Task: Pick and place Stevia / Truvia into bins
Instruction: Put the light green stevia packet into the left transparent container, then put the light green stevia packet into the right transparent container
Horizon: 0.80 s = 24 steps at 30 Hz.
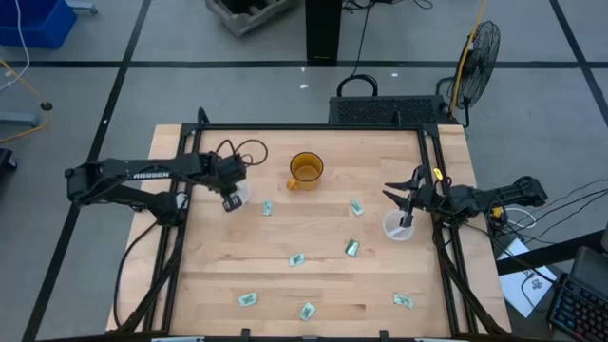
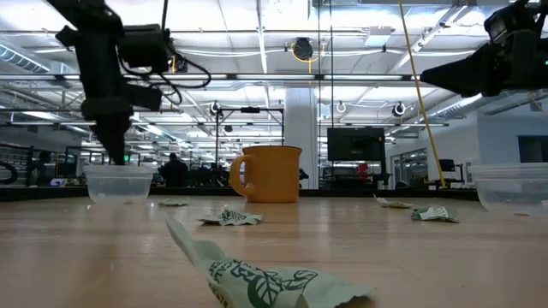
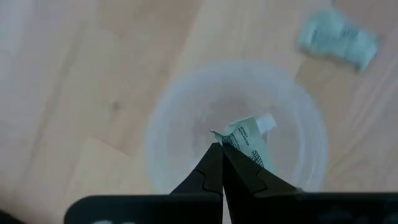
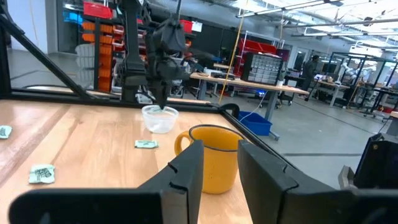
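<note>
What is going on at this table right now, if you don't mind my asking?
A two-armed robot is sorting sweetener packets into clear cups. The left end effector is shut on a packet and holds it over the left cup. The right end effector is open and empty, above the right cup. An amber mug stands between the cups, and seven more packets, such as one mid-table, lie loose on the wooden table.

a large open robotics lab or workshop floor

beyond the wooden table (image 2: pixel 103 257) stood red parts shelving (image 4: pixel 264 65), workbenches (image 4: pixel 249 87) and a monitor (image 2: pixel 355 144) — overhead, exposed ceiling trusses (image 2: pixel 257 51) with strip lights — people in the distance.
</note>
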Available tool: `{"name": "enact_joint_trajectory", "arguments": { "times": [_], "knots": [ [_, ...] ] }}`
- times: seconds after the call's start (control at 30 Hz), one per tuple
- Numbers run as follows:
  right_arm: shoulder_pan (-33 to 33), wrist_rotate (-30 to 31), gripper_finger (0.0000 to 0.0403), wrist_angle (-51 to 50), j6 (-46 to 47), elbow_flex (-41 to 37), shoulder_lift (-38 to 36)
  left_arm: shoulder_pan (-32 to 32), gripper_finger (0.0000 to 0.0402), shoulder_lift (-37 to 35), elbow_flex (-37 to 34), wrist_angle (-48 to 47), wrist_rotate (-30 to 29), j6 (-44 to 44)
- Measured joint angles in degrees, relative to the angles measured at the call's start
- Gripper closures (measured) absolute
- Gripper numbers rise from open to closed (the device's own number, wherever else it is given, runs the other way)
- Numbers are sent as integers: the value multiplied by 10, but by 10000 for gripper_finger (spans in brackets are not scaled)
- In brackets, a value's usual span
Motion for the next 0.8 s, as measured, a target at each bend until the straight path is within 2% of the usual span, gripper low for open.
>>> {"name": "enact_joint_trajectory", "arguments": {
  "times": [0.13, 0.4, 0.57, 0.8],
  "knots": [
    [0, 0, 312, -1, 0, 0, 0, 0, 396, 0, -20, 42, -5, -1],
    [0, 0, 312, -2, 0, 0, 0, 1, 397, 0, -47, 63, -5, 0],
    [0, 0, 312, -6, 0, 0, 0, 1, 380, 0, -79, 103, -5, -7],
    [0, 0, 312, -9, 0, 0, 0, 1, 352, 0, -83, 132, -17, -6]
  ]
}}
